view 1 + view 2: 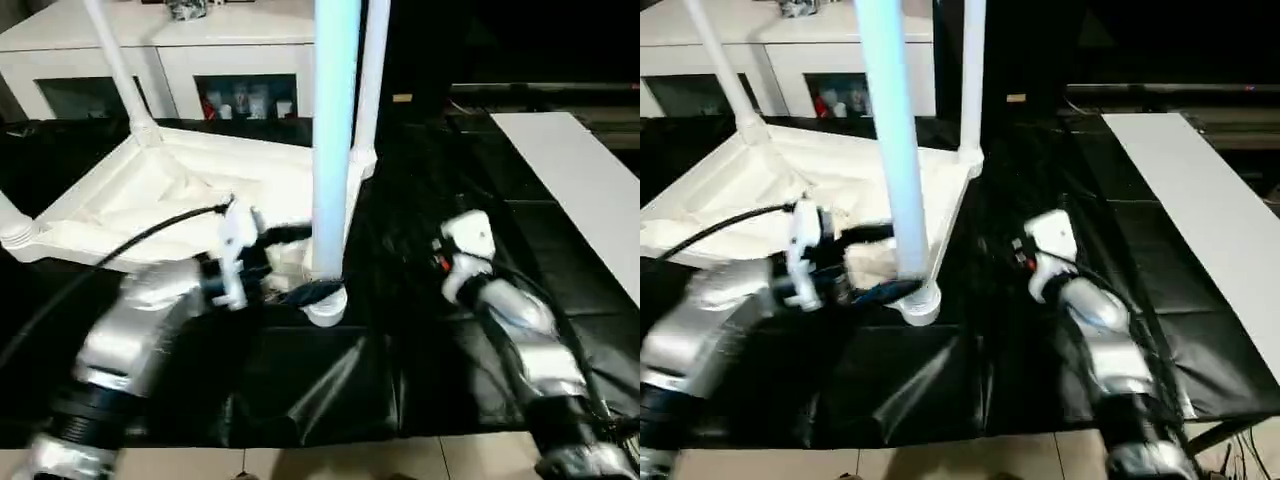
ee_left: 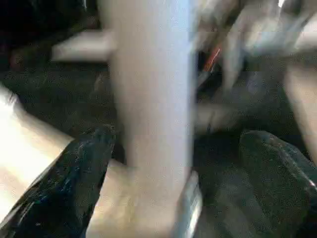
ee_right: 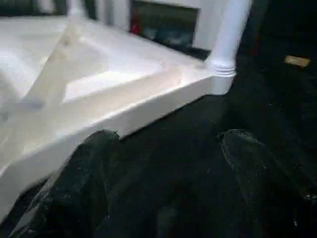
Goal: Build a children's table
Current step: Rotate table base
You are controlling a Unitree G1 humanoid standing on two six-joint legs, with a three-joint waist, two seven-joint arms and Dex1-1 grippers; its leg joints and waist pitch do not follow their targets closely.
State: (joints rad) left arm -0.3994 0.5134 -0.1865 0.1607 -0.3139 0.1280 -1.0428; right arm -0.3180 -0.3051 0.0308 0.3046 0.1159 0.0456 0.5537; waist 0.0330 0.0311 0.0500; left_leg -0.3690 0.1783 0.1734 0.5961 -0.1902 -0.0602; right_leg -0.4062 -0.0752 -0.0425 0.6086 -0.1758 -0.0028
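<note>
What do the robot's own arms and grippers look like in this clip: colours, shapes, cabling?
Both forearms are rounded silver shells with black collars near the picture's lower edge. The left arm ends in a black and white wrist block, with a black cable arcing over it. The right arm carries a white rounded wrist housing with a small red mark and black cables alongside. The left gripper's fingers are glossy black, blunt and thick.

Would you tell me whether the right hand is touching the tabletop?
Apart: the right wrist view shows the right hand open over black sheet, a dark gap separating it from the tabletop.
</note>
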